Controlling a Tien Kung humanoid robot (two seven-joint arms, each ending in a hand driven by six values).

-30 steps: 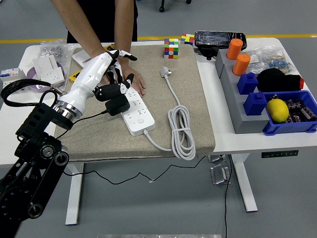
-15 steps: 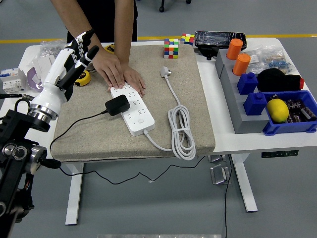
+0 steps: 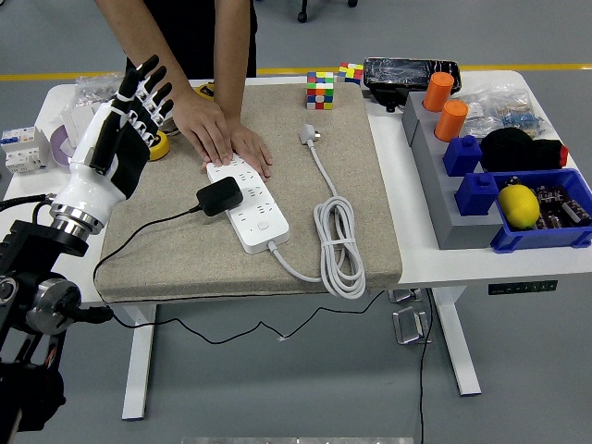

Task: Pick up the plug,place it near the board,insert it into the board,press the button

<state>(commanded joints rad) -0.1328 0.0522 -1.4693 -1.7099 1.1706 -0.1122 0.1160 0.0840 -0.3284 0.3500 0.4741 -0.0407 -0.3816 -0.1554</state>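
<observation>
A black plug [image 3: 220, 196] sits in the white power strip [image 3: 248, 201] on the beige mat [image 3: 305, 213], its thin black cord trailing left off the table. My left hand [image 3: 129, 116] is raised above the mat's left edge, well left of the strip, fingers spread and holding nothing. A person's two hands [image 3: 222, 139] press flat on the strip's far end. The strip's own white cord [image 3: 335, 231] coils to the right and ends in a white plug [image 3: 308, 135]. My right arm is out of view.
Rubik's cubes [image 3: 320, 90] stand at the mat's far edge. Grey racks with orange cylinders [image 3: 445, 104] and blue bins holding a lemon [image 3: 519, 204] fill the right side. Small boxes and a yellow tape measure [image 3: 155, 144] lie at the far left.
My left hand let go of the black plug, left it in the strip, and drew back up and to the left with fingers spreading. The person's hands stay on the strip.
</observation>
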